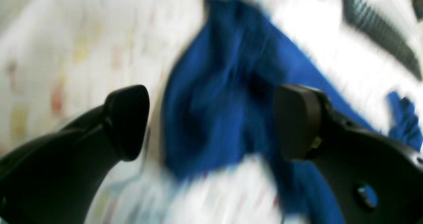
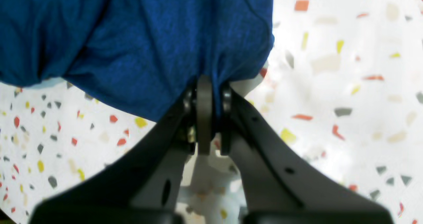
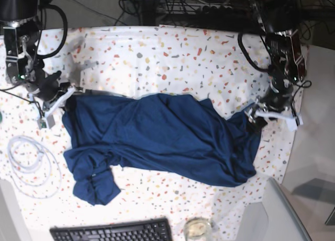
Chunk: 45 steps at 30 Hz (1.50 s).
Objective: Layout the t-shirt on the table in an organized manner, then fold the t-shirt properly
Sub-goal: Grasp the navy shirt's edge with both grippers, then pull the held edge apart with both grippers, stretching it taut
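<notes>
- The t-shirt (image 3: 162, 139) is lying spread across the middle of the table (image 3: 172, 57), taking up most of the central band from one arm to the other.
- A broad strip of bare cloth is lying open along the far side, behind the shirt.
- A keyboard (image 3: 112, 231) is sitting at the near edge, and a small glass dish (image 3: 197, 228) is standing just beside it, narrowing the near strip.
- A coil of white cable (image 3: 30, 165) is lying near the shirt's bunched sleeve, crowding that side.
- The right gripper (image 3: 62, 97) is clamping the shirt's edge, blocking that corner.
- The left gripper (image 3: 261, 115) is hovering with its jaws spread at the opposite end.
</notes>
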### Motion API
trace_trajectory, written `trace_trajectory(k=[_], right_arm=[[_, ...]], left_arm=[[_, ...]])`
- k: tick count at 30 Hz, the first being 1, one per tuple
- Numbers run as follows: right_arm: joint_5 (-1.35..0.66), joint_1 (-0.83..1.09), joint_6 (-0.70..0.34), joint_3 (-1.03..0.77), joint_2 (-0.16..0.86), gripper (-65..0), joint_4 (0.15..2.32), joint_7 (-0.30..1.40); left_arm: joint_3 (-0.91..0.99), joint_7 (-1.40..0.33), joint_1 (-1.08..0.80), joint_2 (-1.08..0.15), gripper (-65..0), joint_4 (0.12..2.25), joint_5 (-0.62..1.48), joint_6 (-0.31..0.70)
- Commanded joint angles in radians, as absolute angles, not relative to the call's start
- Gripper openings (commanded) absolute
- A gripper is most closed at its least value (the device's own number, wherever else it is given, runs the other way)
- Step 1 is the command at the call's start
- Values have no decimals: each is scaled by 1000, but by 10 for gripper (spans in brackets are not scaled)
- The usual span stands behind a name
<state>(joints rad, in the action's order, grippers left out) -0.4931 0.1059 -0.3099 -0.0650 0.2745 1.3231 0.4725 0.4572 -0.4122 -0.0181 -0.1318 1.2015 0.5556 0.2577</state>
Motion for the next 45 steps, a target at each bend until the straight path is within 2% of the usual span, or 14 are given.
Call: trace_trajectory(k=[1,6,10,15,24,31,33,34,38,42,45], right_arm=[[-507,113,-315,-71,288,-650,1362,453],[-507,183,-315,-71,288,-650,1431,453],[-507,205,-315,-71,282,-650,1435,453],[-507,217,-315,-71,280,-650,1435,453],[-507,219,-315,-71,280,-650,1435,453],[-507,219,-315,-71,280,-650,1435,453],[-507,219,-315,-71,280,-650,1435,453],[-507,219,-315,-71,280,-650,1435,453],[-509,219,-315,-71,282,-650,1435,453],[-509,219,-314,-71,283,-650,1443,453],[-509,242,-311,-71,285,-650,1504,453]], left_arm=[[463,-386,-50,-145,-89,1265,570,268],[461,-384,-295,-124,-89,1460,731,268],[449,-383,-355,-122,-89,1472,808,271],[424,-381,-306,-114,-89,1397,808,271],[174,-378,-151,-110,-89,1248,808,272],[96,-377,-18,-84,-102,1064,808,272],[94,-377,-4,-81,-191,1044,808,272],[94,-377,-4,-81,-257,1046,808,272],[104,-384,-38,-90,-650,1119,808,269],[107,-386,-117,-154,-650,1270,809,260],[105,-386,-191,-217,-650,1411,811,147]])
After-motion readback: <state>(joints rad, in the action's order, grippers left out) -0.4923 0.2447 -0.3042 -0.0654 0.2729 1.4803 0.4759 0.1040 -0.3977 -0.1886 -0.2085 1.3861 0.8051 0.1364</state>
